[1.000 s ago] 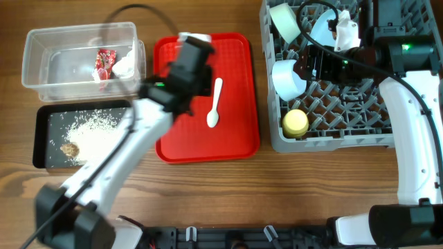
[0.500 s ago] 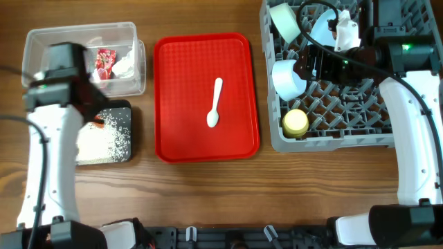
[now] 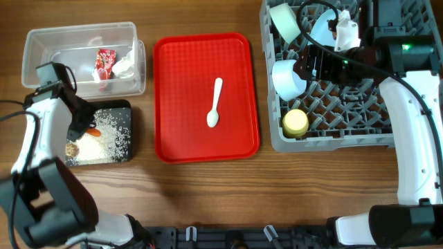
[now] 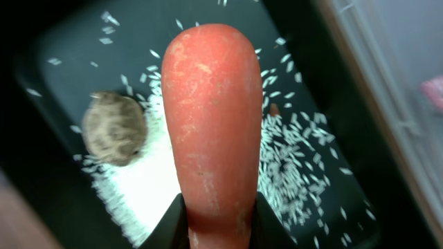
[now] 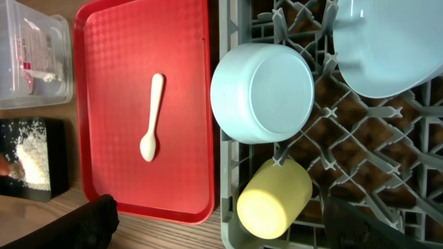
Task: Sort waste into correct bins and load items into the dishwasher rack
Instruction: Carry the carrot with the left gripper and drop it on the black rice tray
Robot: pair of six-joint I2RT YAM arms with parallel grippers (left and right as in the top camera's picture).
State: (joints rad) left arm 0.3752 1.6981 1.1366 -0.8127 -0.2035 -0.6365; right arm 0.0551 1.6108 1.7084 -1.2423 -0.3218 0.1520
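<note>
My left gripper [image 4: 218,223] is shut on the narrow end of an orange carrot [image 4: 214,124], which hangs just above the shallow black tray [image 3: 52,117]. Beneath it lie loose white rice [image 4: 291,173] and a brown food lump [image 4: 114,128]. The clear tub [image 3: 41,55] behind holds a red wrapper [image 3: 104,61] and a white tissue [image 3: 124,64]. A white spoon [image 3: 215,104] lies on the red tray [image 3: 173,138]. My right gripper [image 5: 228,221] stands open over the grey rack [image 3: 332,131], which holds two bowls [image 3: 288,77], a plate [image 3: 324,31] and a yellow cup [image 3: 295,123].
The red tray sits between the bins on the left and the rack on the right. Bare wooden table [image 3: 208,194] runs along the front. The left arm [image 3: 41,124] leans in over the black tray's left edge.
My left arm swung from above the red tray leftward and now holds the carrot over the black tray. The right arm has not moved.
</note>
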